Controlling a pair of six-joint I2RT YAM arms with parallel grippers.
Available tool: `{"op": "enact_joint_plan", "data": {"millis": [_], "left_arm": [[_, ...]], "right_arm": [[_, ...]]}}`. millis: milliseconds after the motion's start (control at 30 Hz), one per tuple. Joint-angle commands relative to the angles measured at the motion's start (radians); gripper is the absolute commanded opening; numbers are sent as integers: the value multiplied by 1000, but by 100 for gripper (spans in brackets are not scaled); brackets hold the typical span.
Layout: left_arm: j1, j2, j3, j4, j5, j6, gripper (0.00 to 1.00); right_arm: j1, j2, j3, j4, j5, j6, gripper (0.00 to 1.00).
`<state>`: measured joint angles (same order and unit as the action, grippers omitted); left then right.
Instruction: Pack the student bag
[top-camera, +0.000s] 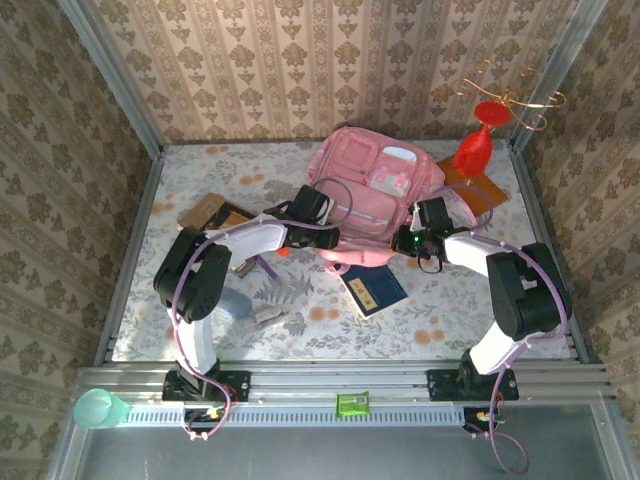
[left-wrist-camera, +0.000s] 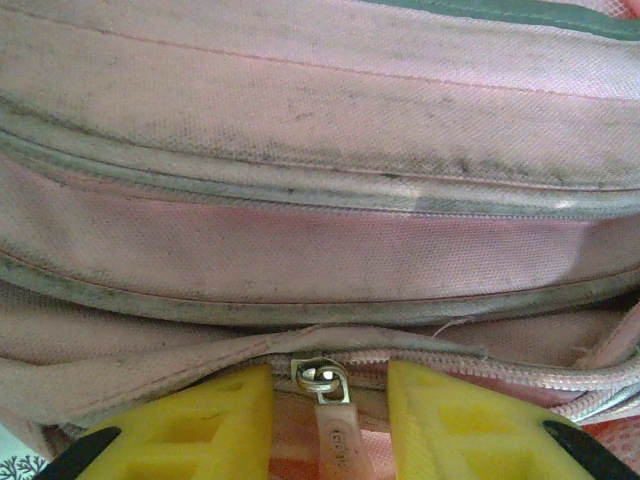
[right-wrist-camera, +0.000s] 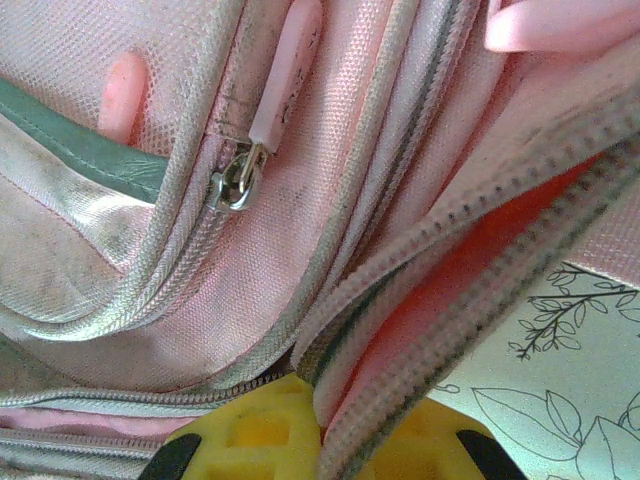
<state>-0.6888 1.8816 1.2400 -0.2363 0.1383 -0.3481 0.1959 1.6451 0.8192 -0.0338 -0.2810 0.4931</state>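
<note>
The soft pink woven student bag (top-camera: 375, 185) sits far-centre on the floral worktop (top-camera: 440, 320). Left pincer (left-wrist-camera: 330, 400), yellow jaws narrowly apart, straddles a metal zip slider (left-wrist-camera: 320, 380); right pincer (right-wrist-camera: 325, 410) pinches the bag's toothed zip edge (right-wrist-camera: 470, 225).

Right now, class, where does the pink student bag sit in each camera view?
Top external: student bag at far centre of the leaf-print table cover.
Left wrist: soiled pink panels above the left claw, zip pull between its fingers.
Right wrist: its zip seams, upper left; the right claw pinches one.
Shared landmark: that table cover, at wrist views' lower corners.
</note>
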Motion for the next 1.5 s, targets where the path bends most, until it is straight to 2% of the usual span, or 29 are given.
{"op": "enact_joint_plan", "data": {"millis": [0,233,667,833,1100,1233,1467], "left_arm": [[-12,43,4,-90,36,-16,35],[-14,2,-43,-128,36,-27,37],[-15,80,-17,-165,71,-23,36],[-15,97,-28,-139,70,-29,27],[16,-23,-40,-124,27,-1,0],[46,-96,-61,-99,7,20,0],[64,-96,-73,-117,-88,83,0]], "right_arm": [[-3,19,0,28,6,-7,0],[-4,24,-2,34,10,-3,0],[-5,25,-8,38,18,2,0],[-4,28,1,33,18,2,0],[-21,14,12,9,44,-14,0],[-32,4,7,8,49,-17,0],[-42,0,-7,15,55,-15,0]]}}
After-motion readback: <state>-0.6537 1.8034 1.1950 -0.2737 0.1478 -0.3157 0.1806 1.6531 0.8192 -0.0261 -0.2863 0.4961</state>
